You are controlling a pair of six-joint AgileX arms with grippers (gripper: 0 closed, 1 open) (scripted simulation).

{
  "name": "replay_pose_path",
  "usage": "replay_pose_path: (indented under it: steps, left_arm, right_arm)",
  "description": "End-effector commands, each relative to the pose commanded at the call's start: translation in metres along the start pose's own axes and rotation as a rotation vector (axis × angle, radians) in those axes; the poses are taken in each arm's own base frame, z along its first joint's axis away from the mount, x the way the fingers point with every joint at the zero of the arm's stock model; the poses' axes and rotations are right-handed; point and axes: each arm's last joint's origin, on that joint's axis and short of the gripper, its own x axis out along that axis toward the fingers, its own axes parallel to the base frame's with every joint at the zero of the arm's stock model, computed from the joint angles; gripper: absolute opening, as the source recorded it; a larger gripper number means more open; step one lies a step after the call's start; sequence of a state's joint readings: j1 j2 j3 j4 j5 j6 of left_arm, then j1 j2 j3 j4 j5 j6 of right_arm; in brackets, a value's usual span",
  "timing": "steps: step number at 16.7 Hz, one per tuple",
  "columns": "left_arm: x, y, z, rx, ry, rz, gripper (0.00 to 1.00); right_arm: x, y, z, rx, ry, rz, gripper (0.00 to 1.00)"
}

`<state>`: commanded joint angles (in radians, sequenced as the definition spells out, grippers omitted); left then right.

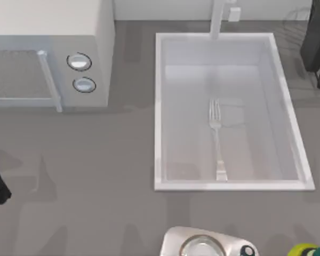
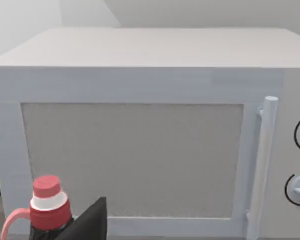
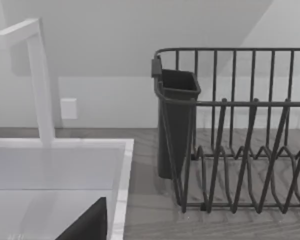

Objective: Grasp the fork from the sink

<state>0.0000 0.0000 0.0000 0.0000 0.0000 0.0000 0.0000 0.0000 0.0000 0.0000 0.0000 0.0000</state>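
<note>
The fork [image 1: 217,140] lies flat on the sink [image 1: 159,112] bottom, tines toward the faucet [image 1: 218,20], untouched. You're still at the approach: bring a claw over its handle. I cannot tell either claw's state.

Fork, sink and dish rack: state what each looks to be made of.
Fork: polished metal, likely steel, judging by its silvery sheen. Sink: smooth white basin, perhaps ceramic or enamel; the look leaves it open. Dish rack: thin dark wire, probably coated metal, with an opaque dark cup that looks plastic.
</note>
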Motion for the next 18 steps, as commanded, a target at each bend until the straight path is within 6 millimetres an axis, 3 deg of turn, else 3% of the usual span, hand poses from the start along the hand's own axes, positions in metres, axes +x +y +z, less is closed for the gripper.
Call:
replay_pose_path:
  steps: [18]
  left_arm:
    - [0.0,0.0,0.0,0.0,0.0,0.0,1.0]
  right_arm:
    - [0.0002,0.0005,0.0046,0.007,0.019,0.005,1.0]
